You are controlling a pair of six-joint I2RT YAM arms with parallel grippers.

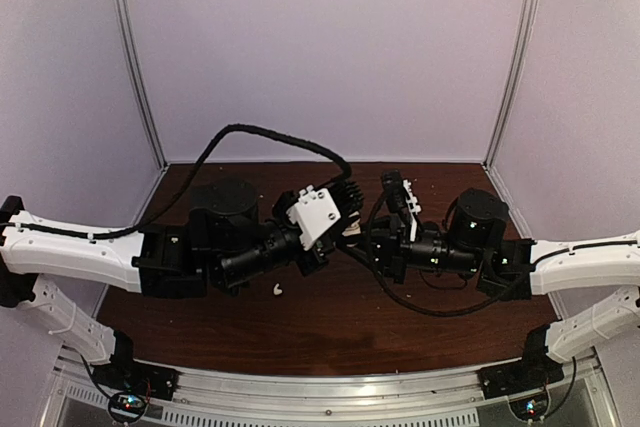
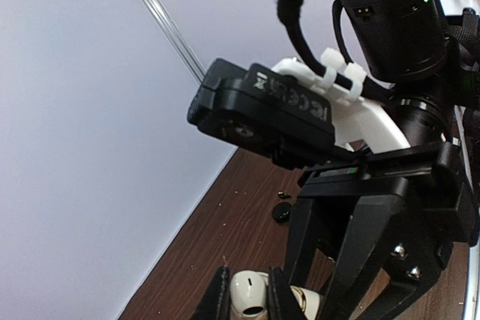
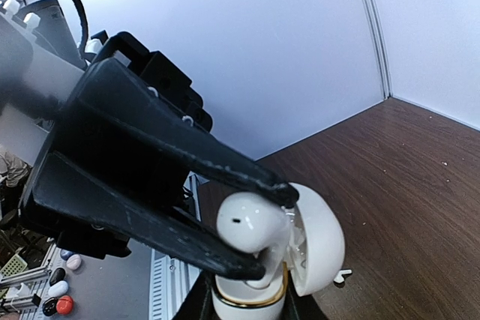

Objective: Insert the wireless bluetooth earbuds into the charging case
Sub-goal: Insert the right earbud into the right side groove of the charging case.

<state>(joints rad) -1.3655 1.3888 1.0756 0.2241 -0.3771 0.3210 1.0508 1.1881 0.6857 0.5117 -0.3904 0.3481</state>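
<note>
The left arm and right arm stretch inward, nearly level, and meet tip to tip at the middle. There the left gripper pinches a white earbud, while the right gripper (only its fingertips show) clamps the charging case.

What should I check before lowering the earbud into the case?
1. Left gripper grips the white earbud: ok, pinched.
2. Right gripper holds the charging case: ok.
3. Lid open: ok, swung back.
4. Earbud over the case opening: ok, just above it.
5. Stem lined up with its socket: cannot tell, hidden.
</note>
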